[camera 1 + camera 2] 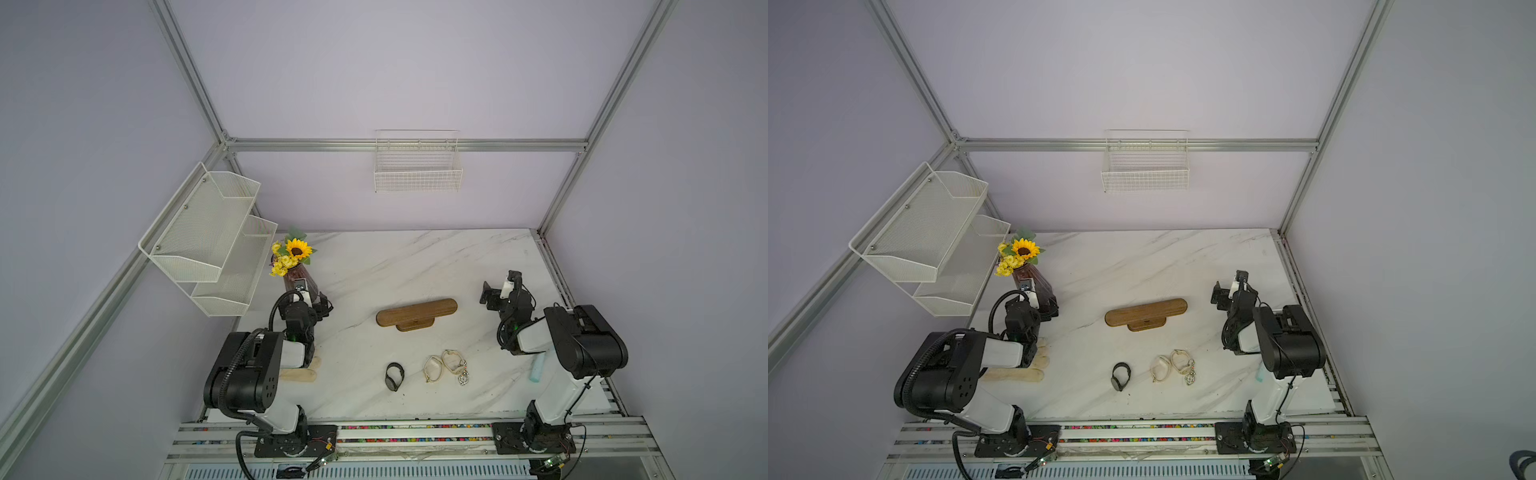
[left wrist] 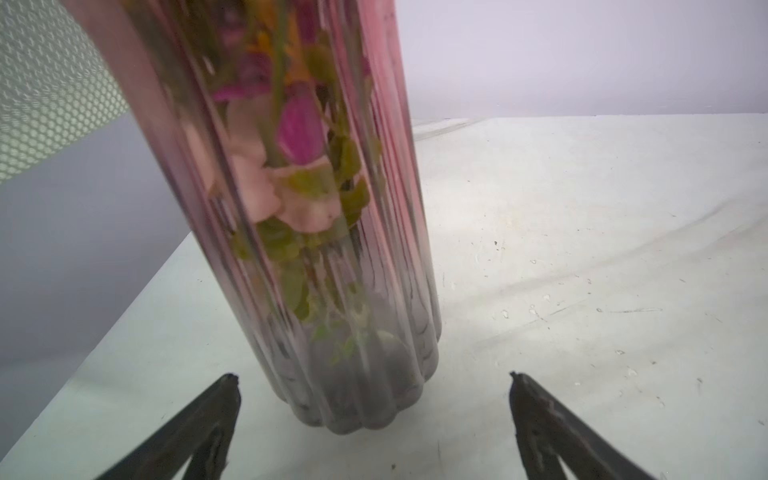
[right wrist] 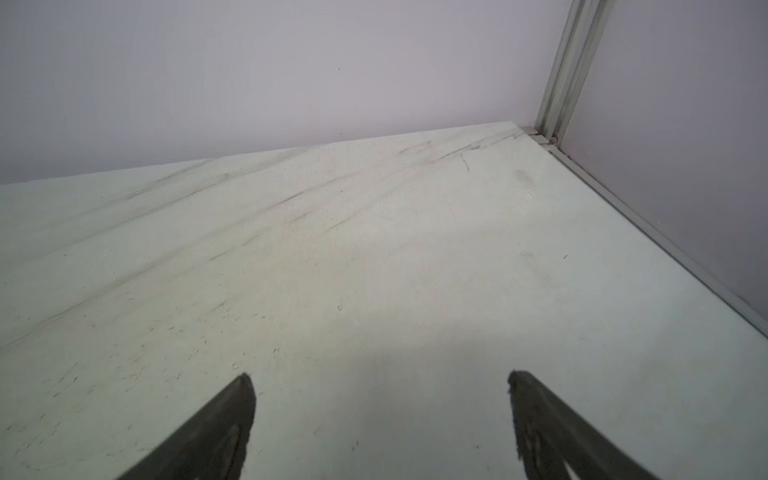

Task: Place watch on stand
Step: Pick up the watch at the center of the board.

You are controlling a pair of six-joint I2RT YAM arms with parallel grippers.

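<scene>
Closest to me, the black watch [image 1: 394, 376] lies flat on the white marble table [image 1: 478, 266], near the front edge and about midway between the two arms. Its strap is curled into a loop and nothing touches it. Just beside it, toward the robot's right, lie two pale beige straps [image 1: 441, 365] with a small silvery trinket [image 1: 463, 378] at their end. Off to either side, some pale wooden pieces [image 1: 300, 375] poke out from under the left arm, and a light blue tube [image 1: 537, 370] is half hidden under the right one. Further back, in the middle of the table, sits the wooden stand [image 1: 417, 313], its long round-ended bar lying crosswise on a small base; the watch is well apart from it, not on it. Level with the stand, the left gripper [image 1: 324, 306] hangs low with its jaws wide apart and holding nothing, pointed at the foot of a ribbed pinkish glass vase [image 2: 324, 249] just beyond it. The right gripper [image 3: 380, 374] is likewise spread open and empty over bare marble. Yellow flowers [image 1: 293, 251] top the vase. Beyond that, a white mesh shelf [image 1: 208, 237] juts from the left wall, and a wire basket [image 1: 417, 166] hangs on the back rail.
</scene>
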